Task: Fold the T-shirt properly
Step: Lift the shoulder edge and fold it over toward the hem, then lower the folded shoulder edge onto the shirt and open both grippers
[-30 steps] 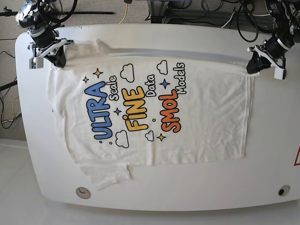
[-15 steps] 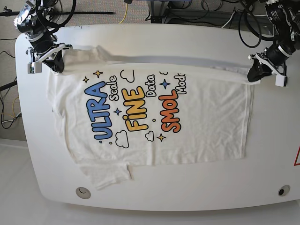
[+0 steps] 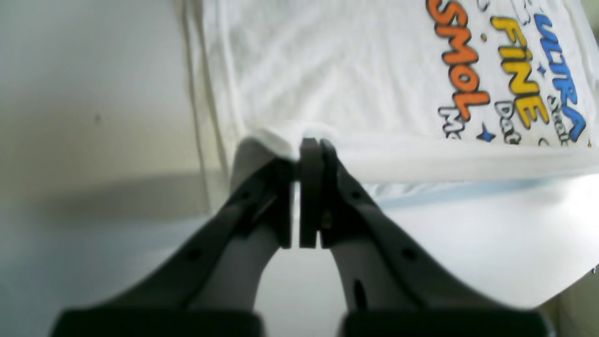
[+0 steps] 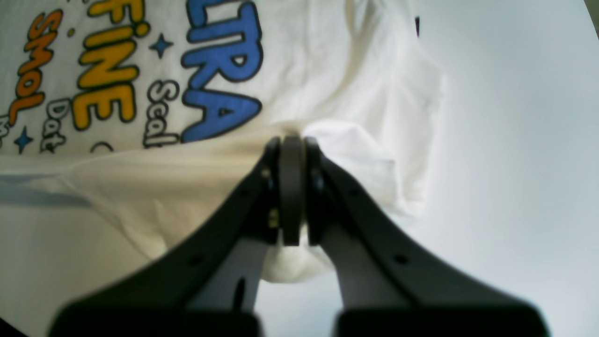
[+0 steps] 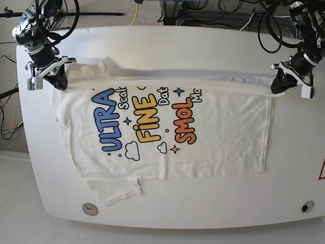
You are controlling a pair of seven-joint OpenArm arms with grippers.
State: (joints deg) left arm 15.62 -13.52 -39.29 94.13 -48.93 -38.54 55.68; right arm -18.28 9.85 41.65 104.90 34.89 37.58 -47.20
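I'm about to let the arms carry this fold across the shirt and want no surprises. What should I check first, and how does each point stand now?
1. Left gripper shut on the T-shirt edge: ok.
2. Right gripper shut on the shirt near the sleeve: ok.
3. Lifted edge runs fairly straight between both grippers in the base view: ok.
4. Rest of the shirt lies flat on the table: mostly ok; the near sleeve is rumpled.
5. Both layers caught in each grip: cannot tell.
6. Table ahead of the fold free of other things: ok.
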